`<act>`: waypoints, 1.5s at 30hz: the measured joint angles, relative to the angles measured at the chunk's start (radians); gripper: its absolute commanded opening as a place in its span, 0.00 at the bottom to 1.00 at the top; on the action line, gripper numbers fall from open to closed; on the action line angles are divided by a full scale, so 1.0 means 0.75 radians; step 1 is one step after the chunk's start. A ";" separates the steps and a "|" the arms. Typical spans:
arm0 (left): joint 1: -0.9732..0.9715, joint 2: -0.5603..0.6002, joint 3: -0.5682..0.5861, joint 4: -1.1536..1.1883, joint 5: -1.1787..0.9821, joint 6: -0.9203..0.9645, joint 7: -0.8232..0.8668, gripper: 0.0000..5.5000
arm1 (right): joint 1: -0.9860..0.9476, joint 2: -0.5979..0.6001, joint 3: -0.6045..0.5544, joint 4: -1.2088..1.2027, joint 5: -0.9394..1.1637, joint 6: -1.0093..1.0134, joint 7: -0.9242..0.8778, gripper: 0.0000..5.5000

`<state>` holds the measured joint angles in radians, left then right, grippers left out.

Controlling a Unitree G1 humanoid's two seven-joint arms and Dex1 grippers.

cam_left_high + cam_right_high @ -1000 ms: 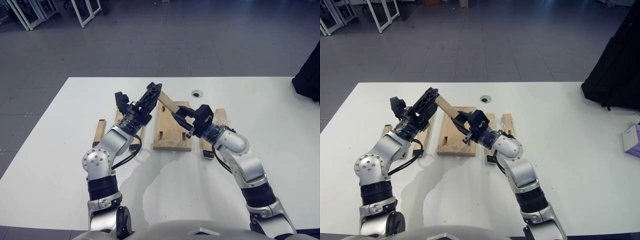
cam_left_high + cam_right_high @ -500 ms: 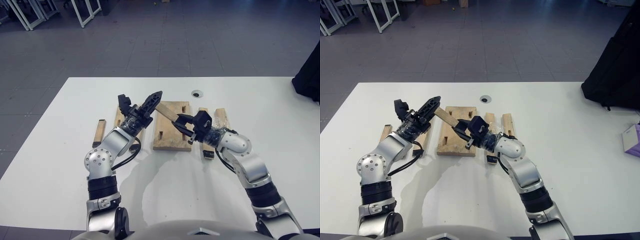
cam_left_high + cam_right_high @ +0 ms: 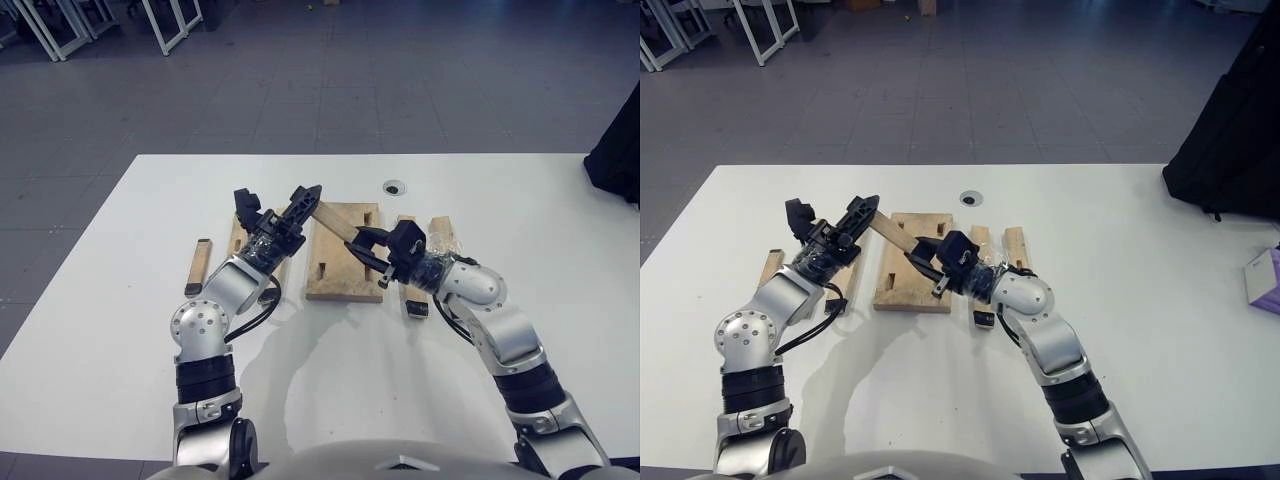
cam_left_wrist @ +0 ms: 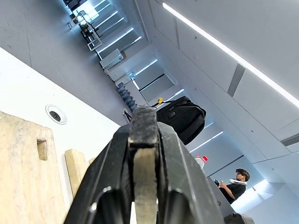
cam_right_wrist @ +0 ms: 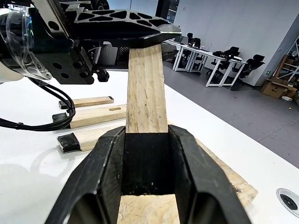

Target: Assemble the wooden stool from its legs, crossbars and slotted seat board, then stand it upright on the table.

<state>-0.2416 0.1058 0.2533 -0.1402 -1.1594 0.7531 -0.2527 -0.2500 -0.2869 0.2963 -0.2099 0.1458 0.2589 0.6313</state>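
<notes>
A light wooden bar (image 3: 334, 221) hangs tilted over the far part of the slotted seat board (image 3: 343, 275), which lies flat on the white table (image 3: 330, 380). My left gripper (image 3: 304, 196) is shut on the bar's far upper end; in the left wrist view its fingers (image 4: 112, 177) pinch the thin edge of the bar (image 4: 143, 172). My right gripper (image 3: 366, 244) is shut on the bar's near lower end. In the right wrist view the bar (image 5: 145, 88) runs from the right gripper (image 5: 147, 133) up to the left gripper (image 5: 126, 28).
Loose wooden parts lie beside the board: a short one (image 3: 200, 262) at the far left, one (image 3: 243, 236) under my left arm, two (image 3: 441, 232) to the right and a dark-tipped one (image 3: 417, 307). A cable hole (image 3: 394, 186) sits behind the board. A black bag (image 3: 1230, 130) stands off the table's right.
The bar has come only slightly down toward the seat board. Over the last half second there is hardly any motion.
</notes>
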 measured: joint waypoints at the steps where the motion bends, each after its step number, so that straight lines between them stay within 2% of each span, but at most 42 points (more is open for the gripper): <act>1: 0.000 0.010 -0.027 -0.006 0.041 -0.020 -0.015 0.08 | 0.001 -0.001 0.001 0.008 -0.009 0.003 -0.004 0.30; 7: -0.016 0.082 -0.117 -0.018 0.369 -0.157 -0.005 0.08 | 0.043 0.001 -0.015 0.009 0.033 0.119 0.003 0.53; 11: -0.101 0.094 0.031 -0.029 0.375 -0.227 0.102 0.08 | 0.047 0.052 -0.107 -0.008 0.071 0.156 -0.104 0.67; 13: -0.133 0.205 0.115 -0.110 0.427 -0.227 0.199 0.08 | 0.044 0.070 -0.182 -0.007 0.057 0.156 -0.221 0.74; 16: -0.108 0.334 0.140 -0.198 0.627 -0.225 0.323 0.08 | 0.052 0.081 -0.240 -0.027 0.051 0.151 -0.290 0.84; 19: -0.026 0.332 0.080 -0.041 0.819 -0.294 0.336 0.08 | 0.074 0.081 -0.252 -0.052 0.057 0.151 -0.306 0.85; 26: -0.046 0.299 0.045 0.314 1.029 -0.548 0.288 0.08 | 0.092 0.109 -0.212 -0.049 0.057 0.146 -0.316 0.85; 45: -0.077 0.262 0.035 0.382 1.123 -0.624 0.251 0.08 | 0.098 0.098 -0.160 -0.031 0.007 0.131 -0.303 0.85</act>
<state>-0.2991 0.3021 0.2795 0.1465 -0.3169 0.2850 -0.0646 -0.1765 -0.2132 0.1762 -0.2328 0.1514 0.3572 0.4044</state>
